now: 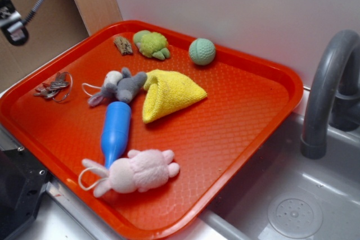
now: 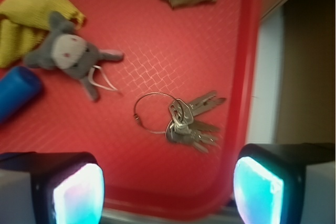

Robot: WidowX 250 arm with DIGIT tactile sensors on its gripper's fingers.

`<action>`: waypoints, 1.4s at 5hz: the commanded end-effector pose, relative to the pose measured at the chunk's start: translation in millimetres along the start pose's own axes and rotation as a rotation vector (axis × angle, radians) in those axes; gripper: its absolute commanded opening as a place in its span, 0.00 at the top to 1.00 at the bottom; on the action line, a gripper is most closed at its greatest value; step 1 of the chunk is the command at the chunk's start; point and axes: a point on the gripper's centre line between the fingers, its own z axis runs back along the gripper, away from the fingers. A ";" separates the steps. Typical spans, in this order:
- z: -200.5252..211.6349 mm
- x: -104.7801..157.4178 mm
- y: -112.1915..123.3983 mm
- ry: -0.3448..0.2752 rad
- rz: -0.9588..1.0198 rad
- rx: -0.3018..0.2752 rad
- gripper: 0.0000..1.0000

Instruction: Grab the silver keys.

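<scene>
Claw pads wide apart, empty, above keys.
Exterior: keys lie near tray left rim, apart from grey plush. Wrist: keys sit ahead of pads; advance, centre over the bunch, descend, avoid rim.

The keys are seen lying flat on the red tray, near its edge on the side away from the sink. Several grey-silver blades are fanned out from a thin wire ring, which is laid open beside them on the tray floor.
</scene>
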 end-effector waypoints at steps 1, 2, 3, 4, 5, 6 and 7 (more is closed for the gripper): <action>-1.7 11.5 8.3 -0.114 0.370 0.068 0.00; -9.3 15.8 0.3 -0.105 0.621 0.063 0.00; -16.2 22.2 -0.5 -0.080 0.869 0.087 0.00; -27.9 34.2 1.8 -0.055 1.121 0.069 0.00; -38.7 41.1 -1.4 0.009 1.371 0.058 0.00; -49.0 47.9 -4.8 0.044 1.585 0.054 0.00; -66.4 54.4 -9.1 0.079 1.583 0.103 0.00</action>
